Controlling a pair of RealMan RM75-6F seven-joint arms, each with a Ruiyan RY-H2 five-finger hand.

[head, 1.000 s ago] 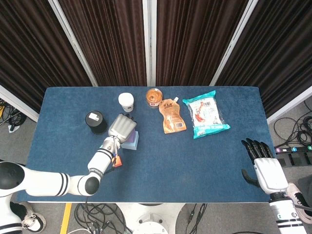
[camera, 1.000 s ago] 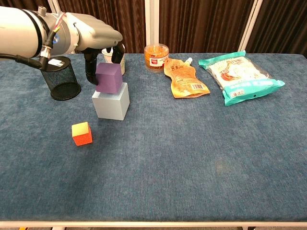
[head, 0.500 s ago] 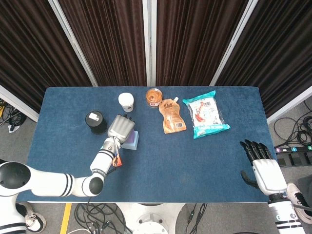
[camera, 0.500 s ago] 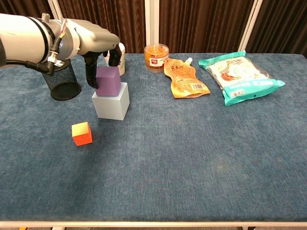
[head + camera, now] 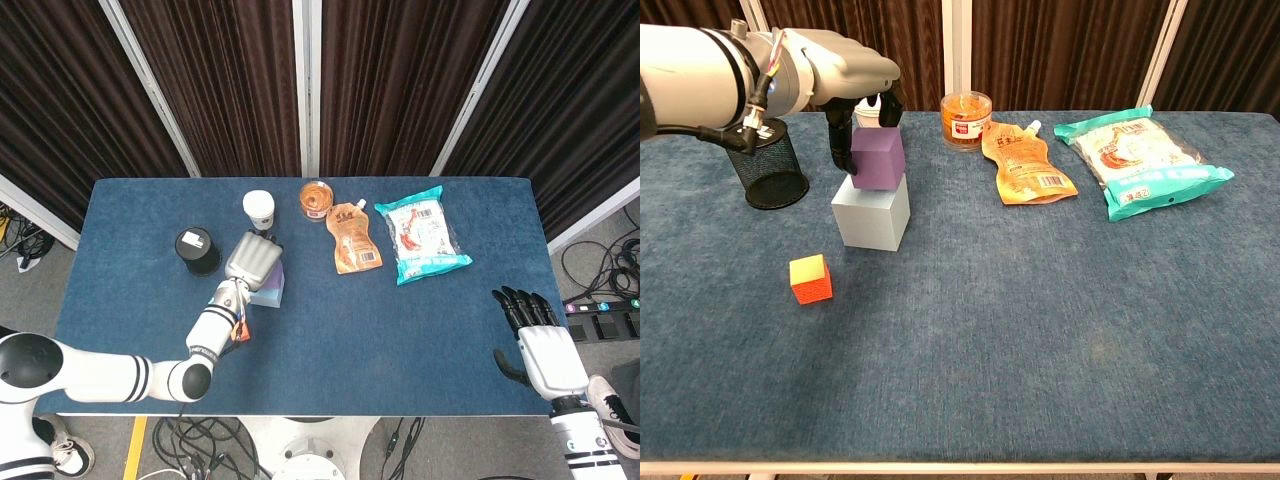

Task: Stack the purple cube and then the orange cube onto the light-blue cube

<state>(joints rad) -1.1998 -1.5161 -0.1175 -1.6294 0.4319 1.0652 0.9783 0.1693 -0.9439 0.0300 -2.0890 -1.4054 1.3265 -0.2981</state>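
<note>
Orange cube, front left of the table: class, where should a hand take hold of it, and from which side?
Grip the orange cube by two opposite upright faces, coming down from above. It sits flat on the table, apart from the light-blue cube, so its sides look free and its top stays clear for lifting onto the stack.

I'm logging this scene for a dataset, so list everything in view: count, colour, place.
purple cube: 1, purple, on the light-blue cube, held
light-blue cube: 1, light blue, table left
orange cube: 1, orange, front left
mesh cup: 1, black, far left
paper cup: 1, white, rear
jar: 1, orange, rear centre
pouch: 1, orange, centre
snack bag: 1, teal, right
table: 1, blue
left hand: grips purple cube
right hand: open, off table edge
</note>
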